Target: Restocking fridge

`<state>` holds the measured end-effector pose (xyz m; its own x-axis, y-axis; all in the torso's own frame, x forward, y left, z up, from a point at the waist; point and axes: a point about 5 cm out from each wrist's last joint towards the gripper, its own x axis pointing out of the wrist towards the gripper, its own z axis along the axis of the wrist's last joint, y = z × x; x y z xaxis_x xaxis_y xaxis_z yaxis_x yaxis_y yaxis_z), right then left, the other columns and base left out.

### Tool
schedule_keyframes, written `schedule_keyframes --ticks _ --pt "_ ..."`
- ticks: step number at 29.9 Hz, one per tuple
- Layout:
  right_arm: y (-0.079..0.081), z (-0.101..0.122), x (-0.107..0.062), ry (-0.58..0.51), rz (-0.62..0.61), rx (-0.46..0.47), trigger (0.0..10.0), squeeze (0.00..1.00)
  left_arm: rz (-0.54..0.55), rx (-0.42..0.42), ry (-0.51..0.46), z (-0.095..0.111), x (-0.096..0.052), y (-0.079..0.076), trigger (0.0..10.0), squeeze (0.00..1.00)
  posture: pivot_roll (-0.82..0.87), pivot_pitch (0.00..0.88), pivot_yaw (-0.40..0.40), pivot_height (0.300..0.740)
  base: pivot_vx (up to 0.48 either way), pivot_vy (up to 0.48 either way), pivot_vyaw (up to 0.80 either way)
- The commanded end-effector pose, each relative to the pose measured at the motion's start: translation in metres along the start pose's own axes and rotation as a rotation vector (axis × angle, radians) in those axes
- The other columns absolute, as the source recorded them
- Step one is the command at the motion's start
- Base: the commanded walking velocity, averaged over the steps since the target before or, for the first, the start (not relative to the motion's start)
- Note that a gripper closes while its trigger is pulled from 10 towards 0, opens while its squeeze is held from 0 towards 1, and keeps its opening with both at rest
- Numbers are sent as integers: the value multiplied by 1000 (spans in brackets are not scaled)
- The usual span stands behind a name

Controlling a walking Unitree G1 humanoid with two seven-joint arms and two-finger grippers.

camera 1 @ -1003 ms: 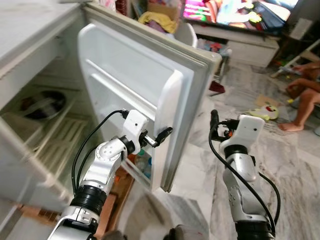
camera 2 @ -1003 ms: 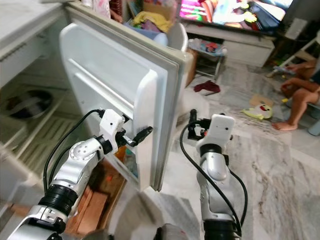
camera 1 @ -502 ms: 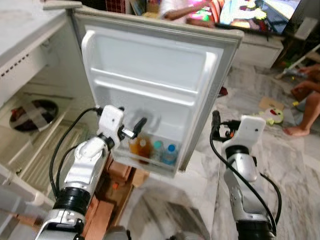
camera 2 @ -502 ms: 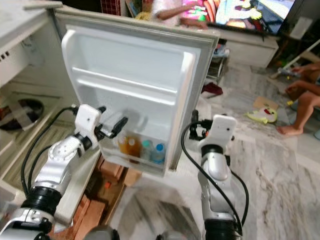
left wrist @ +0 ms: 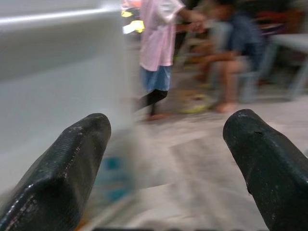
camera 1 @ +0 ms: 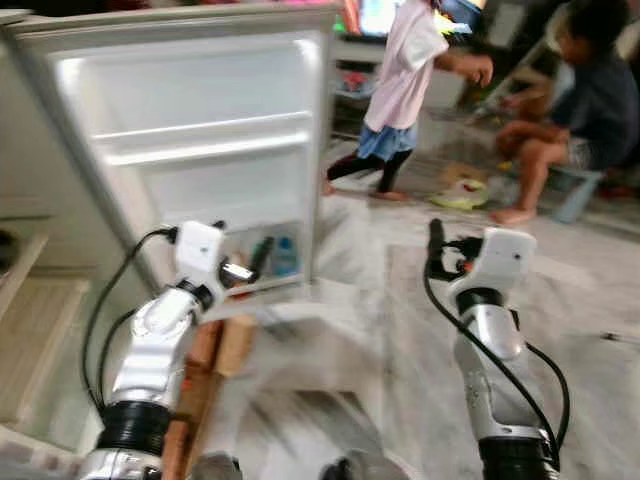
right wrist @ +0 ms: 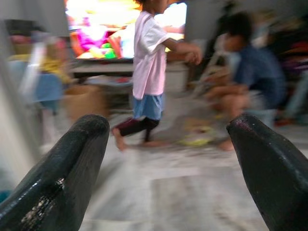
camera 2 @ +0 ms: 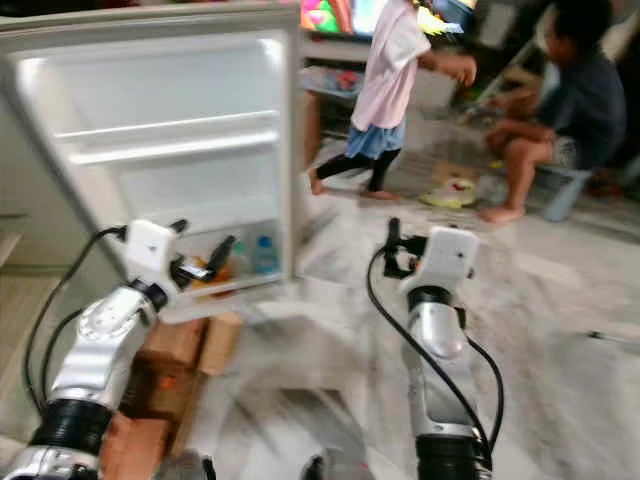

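The white fridge door (camera 1: 200,130) stands wide open, its inner side facing me. Its bottom shelf holds a blue-capped bottle (camera 1: 283,257) and an orange one, blurred. My left gripper (camera 1: 255,262) is open and is in the air short of the door, pointing past its free edge, holding nothing. In the left wrist view its fingers (left wrist: 57,168) are spread wide with the door beside them. My right gripper (camera 1: 436,240) is raised over the floor to the right of the door, open and empty; its fingers (right wrist: 269,163) stand far apart in the right wrist view.
A person in a pink shirt (camera 1: 405,90) walks across the marble floor just behind the door. Another person (camera 1: 570,110) sits on a stool at the back right. Wooden blocks (camera 1: 215,350) lie under the door. Fridge shelves (camera 1: 20,320) show at the far left.
The whole view has swung right and blurred. The door now faces me fully, swung wider than a second ago. A person in pink has walked in behind it. Both grippers stay open.
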<state>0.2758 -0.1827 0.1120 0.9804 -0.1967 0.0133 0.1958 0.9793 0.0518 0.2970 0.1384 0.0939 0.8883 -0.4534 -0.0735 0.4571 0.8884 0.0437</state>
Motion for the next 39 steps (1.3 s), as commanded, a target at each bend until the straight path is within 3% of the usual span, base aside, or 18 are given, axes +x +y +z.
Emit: schedule_keyframes --ticks 1,7,14,18,24,39 --pt "10 2 0 -8 25 5 10000 0 51 28 -6 7 -4 15 10000 0 -4 0 -66 740 0 0 0" --pt "6 7 -2 -21 -19 18 10000 0 152 63 -4 15 -21 31 10000 0 1 2 -47 740 0 -391 -70" --pt "21 19 4 -60 32 23 10000 0 164 80 -37 28 -16 30 10000 0 -5 39 -51 740 0 -453 -691" --pt "23 21 2 -68 44 13 10000 0 171 79 -16 18 -22 30 10000 0 -22 45 -55 740 157 -392 -800" --pt "21 19 -1 -58 50 8 10000 0 174 60 -11 14 -18 28 10000 0 -31 36 -61 740 432 -89 -800" --pt "26 18 -4 -61 92 -13 10000 0 163 94 -41 14 -5 27 10000 0 -44 21 -74 740 480 0 0"
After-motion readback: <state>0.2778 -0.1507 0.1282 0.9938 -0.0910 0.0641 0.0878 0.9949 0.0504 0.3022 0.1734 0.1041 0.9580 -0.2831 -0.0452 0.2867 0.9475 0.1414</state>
